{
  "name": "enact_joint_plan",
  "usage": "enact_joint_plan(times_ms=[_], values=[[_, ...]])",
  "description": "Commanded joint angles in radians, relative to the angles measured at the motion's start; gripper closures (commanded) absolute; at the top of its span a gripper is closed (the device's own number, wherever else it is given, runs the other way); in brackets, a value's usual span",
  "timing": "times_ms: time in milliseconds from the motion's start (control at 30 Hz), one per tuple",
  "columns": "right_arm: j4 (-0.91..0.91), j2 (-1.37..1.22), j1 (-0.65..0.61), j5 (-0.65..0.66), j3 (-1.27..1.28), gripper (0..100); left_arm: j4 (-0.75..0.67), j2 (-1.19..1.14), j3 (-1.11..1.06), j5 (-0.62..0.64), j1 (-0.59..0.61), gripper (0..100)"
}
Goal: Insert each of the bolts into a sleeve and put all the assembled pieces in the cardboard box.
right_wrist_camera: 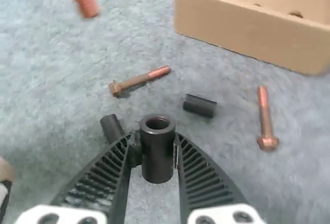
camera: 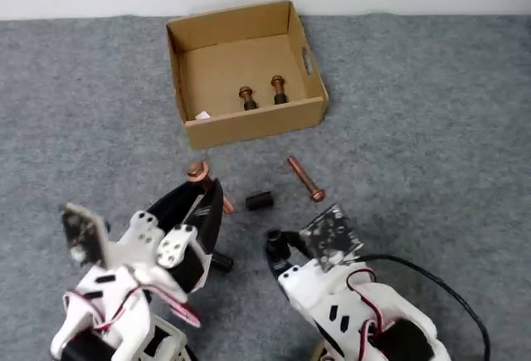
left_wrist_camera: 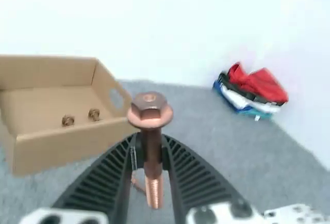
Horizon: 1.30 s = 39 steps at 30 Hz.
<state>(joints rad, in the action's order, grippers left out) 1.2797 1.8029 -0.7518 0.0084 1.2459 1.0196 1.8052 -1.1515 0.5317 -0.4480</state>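
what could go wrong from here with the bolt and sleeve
The bolt is pinched in the left end effector, threads down; off-centre over the sleeve in the right end effector, it may catch the rim and slip. A loose sleeve and loose bolt lie near the arms and could get knocked away.

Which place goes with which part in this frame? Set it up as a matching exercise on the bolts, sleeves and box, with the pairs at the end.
Things
A. Head-up bolt
B. Sleeve showing its open bore
C. Two assembled pieces
D. Sleeve lying on its side

Places
1. Loose on the grey carpet
2. In the left jaws
3. Inside the cardboard box
4. In the right jaws

Pairs: A-2, B-4, C-3, D-1
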Motion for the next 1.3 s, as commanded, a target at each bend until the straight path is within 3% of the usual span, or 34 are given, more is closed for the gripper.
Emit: enact_joint_plan(times_ms=[0, 133, 267, 633, 900, 1267], values=[[-0.071, 0.004, -0.036, 0.084, -0.005, 99.1, -0.005, 0.014, 0.005, 0.002, 0.002, 100], [-0.094, 0.004, -0.070, 0.149, 0.006, 99.1, 0.032, 0.012, 0.005, 0.104, -0.075, 100], [-0.140, 0.004, -0.070, 0.167, 0.006, 99.1, 0.034, 0.009, -0.002, 0.120, -0.170, 100], [-0.202, 0.004, -0.070, 0.233, -0.002, 99.1, 0.032, 0.009, -0.051, 0.117, -0.167, 100], [-0.196, 0.004, -0.070, 0.233, -0.009, 99.1, 0.017, 0.011, -0.051, 0.118, -0.083, 100], [-0.200, 0.004, -0.071, 0.233, -0.008, 99.1, -0.018, 0.011, -0.090, 0.143, -0.144, 100]])
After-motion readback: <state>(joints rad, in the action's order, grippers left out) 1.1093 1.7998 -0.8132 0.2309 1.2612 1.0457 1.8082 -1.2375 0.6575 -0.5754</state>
